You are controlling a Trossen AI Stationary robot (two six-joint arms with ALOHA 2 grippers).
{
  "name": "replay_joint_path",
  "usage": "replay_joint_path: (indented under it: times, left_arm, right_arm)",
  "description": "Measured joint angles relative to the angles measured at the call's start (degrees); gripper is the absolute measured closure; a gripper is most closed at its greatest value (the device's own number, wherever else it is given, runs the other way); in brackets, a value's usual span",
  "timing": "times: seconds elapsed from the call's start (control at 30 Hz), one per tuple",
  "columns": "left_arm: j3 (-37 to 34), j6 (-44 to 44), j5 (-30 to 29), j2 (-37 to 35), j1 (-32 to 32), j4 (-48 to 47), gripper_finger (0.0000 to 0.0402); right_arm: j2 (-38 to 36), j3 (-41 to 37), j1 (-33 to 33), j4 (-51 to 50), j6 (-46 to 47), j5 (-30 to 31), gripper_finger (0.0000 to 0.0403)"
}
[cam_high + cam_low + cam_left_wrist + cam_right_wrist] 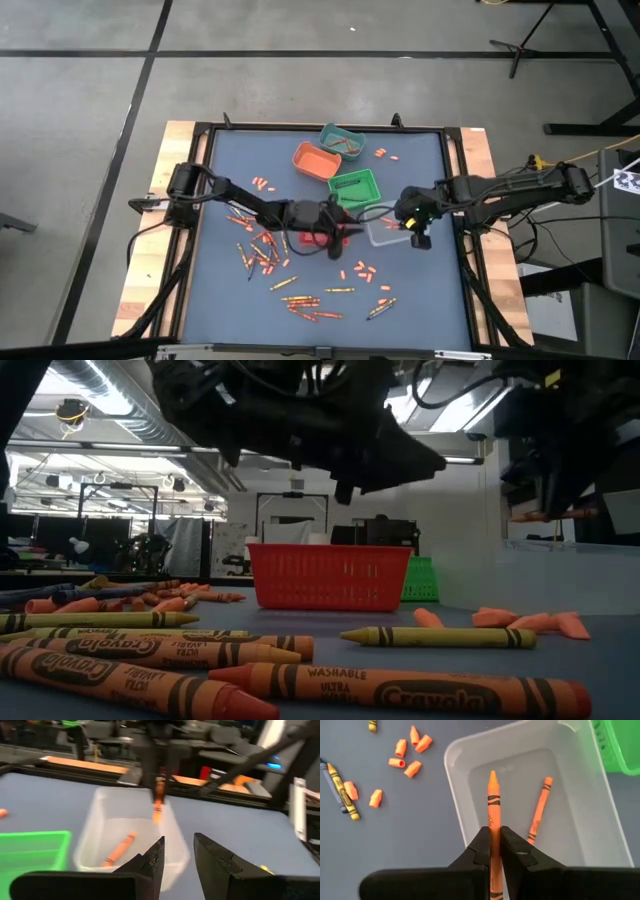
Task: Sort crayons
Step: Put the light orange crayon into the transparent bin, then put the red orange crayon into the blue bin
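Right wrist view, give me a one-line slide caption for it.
Right end effector shut on an orange crayon, held above a clear bin that already contains one orange crayon.

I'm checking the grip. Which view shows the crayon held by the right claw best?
The right wrist view: the orange crayon stands pinched in the right claw over the clear bin. The left wrist view shows it hanging farther off. The high view shows it only small; the low view shows it only partly.

The held crayon (493, 815) has its lower end apparently cut off.
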Motion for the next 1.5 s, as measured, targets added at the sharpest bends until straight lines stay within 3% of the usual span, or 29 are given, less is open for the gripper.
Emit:
replay_joint_path:
  times: [0.33,0.67,0.97,1.3,1.5]
  left_arm:
    - [0.0,-0.52,0.05,0.0,-6.26,-4.12,0.0311]
    - [0.0,-6.0,8.2,0.0,-13.29,-12.41,0.0311]
    - [-0.02,-7.15,6.67,0.0,-21.17,-19.25,0.0311]
    - [-0.02,-14.26,2.99,0.0,-27.89,-22.85,0.0311]
    - [-0.02,-14.49,-1.18,0.0,-30.52,-26.69,0.0311]
  right_arm:
    - [0.34,-3.06,-0.18,4.33,-0.13,0.11,0.0381]
    - [1.99,-3.21,-0.18,4.49,-0.15,0.46,0.0381]
    - [2.27,-3.21,-0.18,4.49,-0.2,0.39,0.0378]
    - [2.25,-3.21,-0.18,4.5,-0.27,1.27,0.0283]
    - [2.25,-3.21,-0.18,4.5,-0.26,1.82,0.0259]
